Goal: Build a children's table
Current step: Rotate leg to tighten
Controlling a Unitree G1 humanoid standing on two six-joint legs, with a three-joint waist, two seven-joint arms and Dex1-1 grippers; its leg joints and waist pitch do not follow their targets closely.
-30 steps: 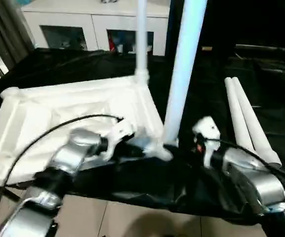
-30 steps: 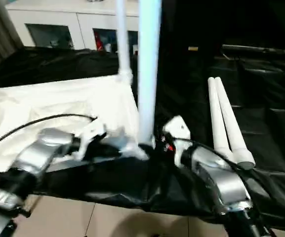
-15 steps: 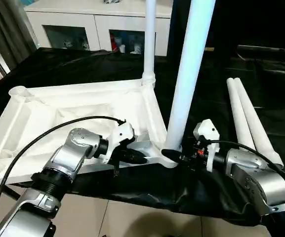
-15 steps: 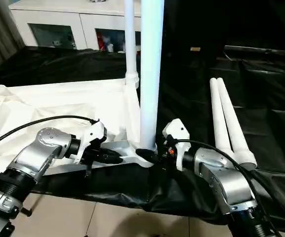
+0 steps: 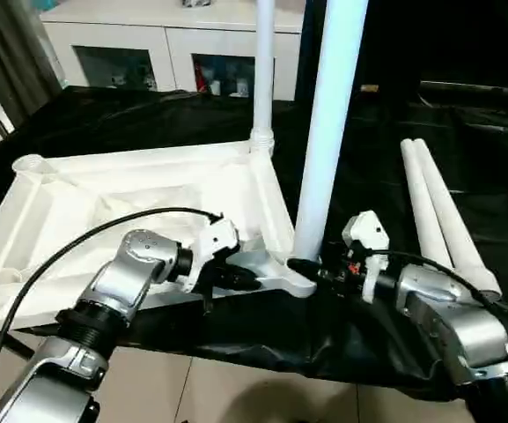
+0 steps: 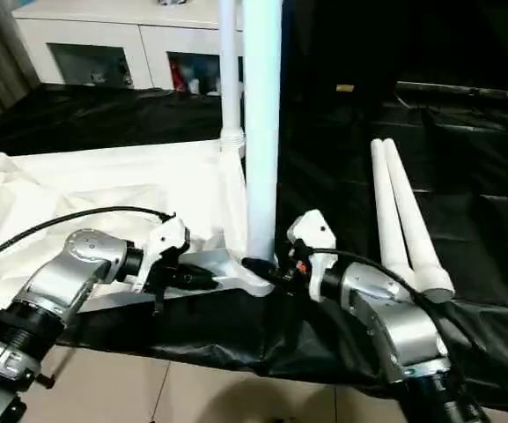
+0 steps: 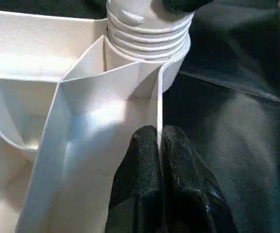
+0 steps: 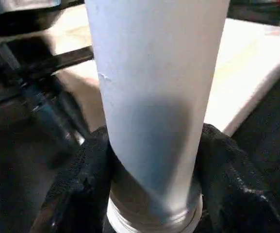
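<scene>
Two white tube legs stand upright in the corner sockets of the children's table top point(image 5: 139, 198), which lies upside down, ribbed side up, on a surface draped in black sheeting point(image 5: 386, 159). With the top as the landmark: the near leg point(image 5: 328, 123) rises from the socket at its near right corner, the corner closest to the robot, and the far leg point(image 5: 263, 70) rises from the socket at its far right corner. An empty round socket point(image 5: 29, 164) shows at its far left corner. Two loose legs point(image 5: 438, 216) lie side by side on the black sheeting to the right of the top, touching each other and well apart from it.

The right gripper point(image 5: 304, 267) reaches in from the right of the top's near right corner, and its two black fingers point(image 8: 84, 184) are closed around the base of the near leg, one on each side, just above the threaded collar where the leg enters the socket. The left gripper point(image 7: 159, 160) comes in along the top's near edge, to the left of that same corner. Its fingers point(image 7: 142, 155) are pressed together onto a thin upright rib of the top's rim, the rib running between them, just beside the ribbed socket collar.

Behind the top, beyond the black sheeting, stands a white cabinet with glass doors point(image 5: 170, 53). A grey curtain point(image 5: 7, 62) hangs to the far left of the top.
</scene>
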